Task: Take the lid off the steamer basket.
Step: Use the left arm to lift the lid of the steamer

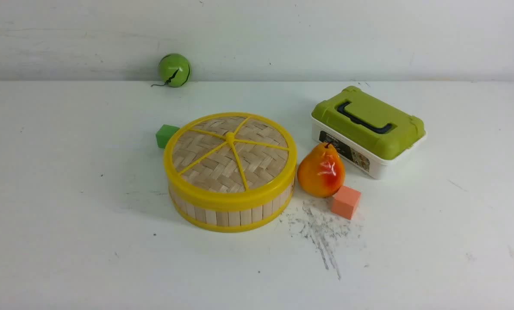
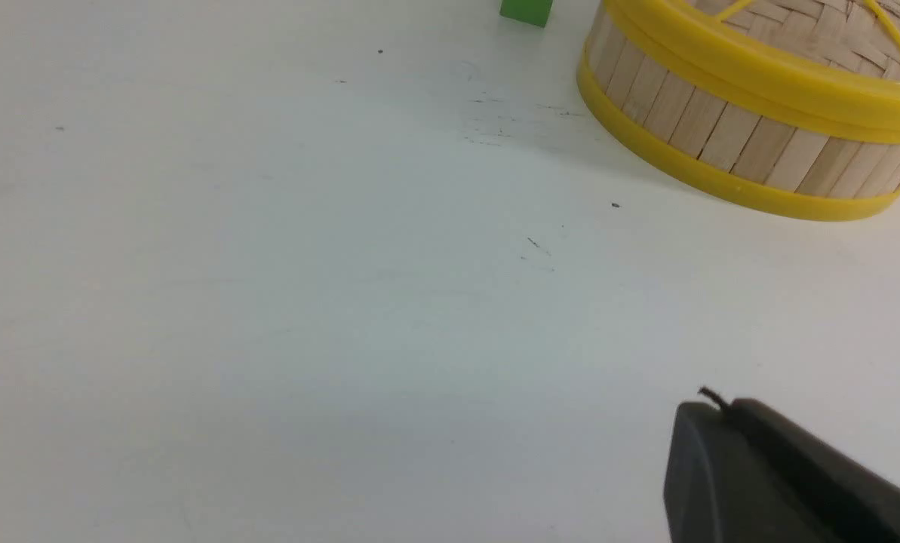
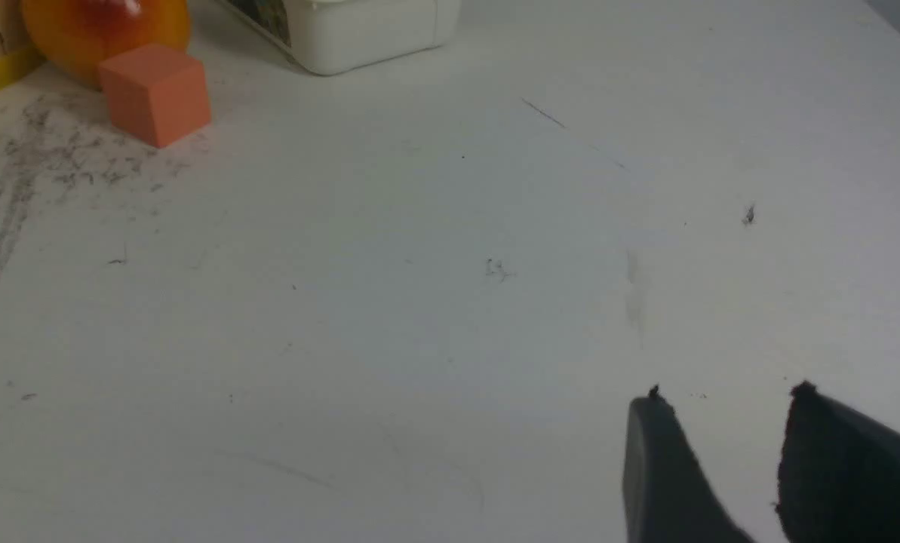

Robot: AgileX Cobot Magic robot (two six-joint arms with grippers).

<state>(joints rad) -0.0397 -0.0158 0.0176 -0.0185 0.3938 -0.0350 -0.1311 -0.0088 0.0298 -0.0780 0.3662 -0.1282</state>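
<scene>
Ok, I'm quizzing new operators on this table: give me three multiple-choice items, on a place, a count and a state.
1. Where is the small green cube? A) by the far left edge of the round bamboo-slat steamer basket with yellow rims; B) on the olive-green box lid; C) in front of the orange pear.
2. How many yellow spokes cross the round woven-bamboo lid with its yellow rim? A) three; B) five; C) eight.
3. That lid is: A) closed on the basket; B) leaning on the white box; C) upside down on the table.
Answers: 1 A, it peeks out behind the basket's left side. 2 B, five run from the centre knob to the rim. 3 A, it sits flat atop the basket.
</scene>
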